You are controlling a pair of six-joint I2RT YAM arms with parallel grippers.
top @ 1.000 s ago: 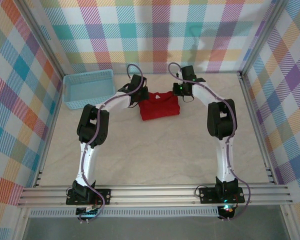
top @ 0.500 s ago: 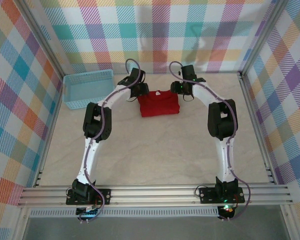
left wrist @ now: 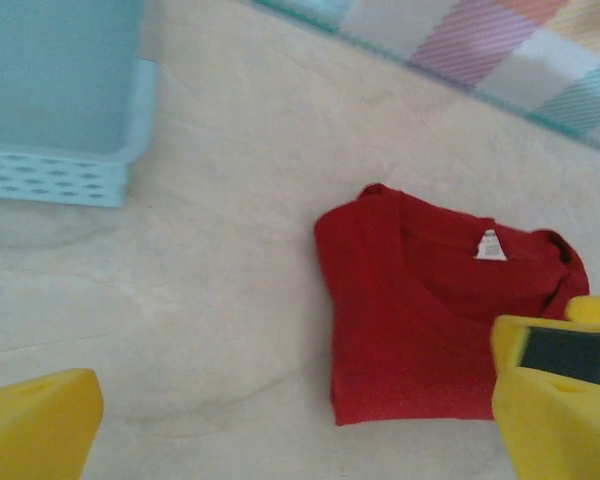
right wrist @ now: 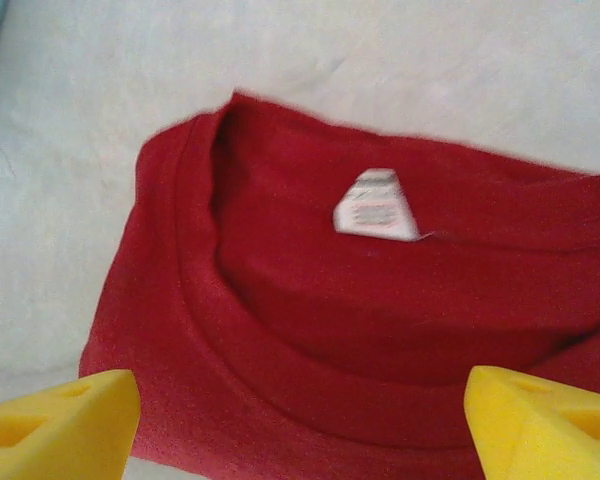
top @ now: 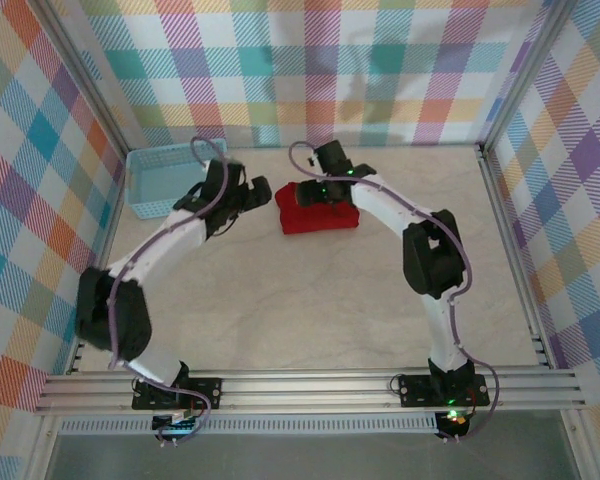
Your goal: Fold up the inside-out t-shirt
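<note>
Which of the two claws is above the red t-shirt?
The right claw, over the red cloth t-shirt near its pale neck label; the left claw hangs beside it, over the table.

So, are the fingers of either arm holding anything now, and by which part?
Nothing is held. The left fingers are wide open over the table beside the red t-shirt; the right fingers are open above its collar, not gripping it.
</note>
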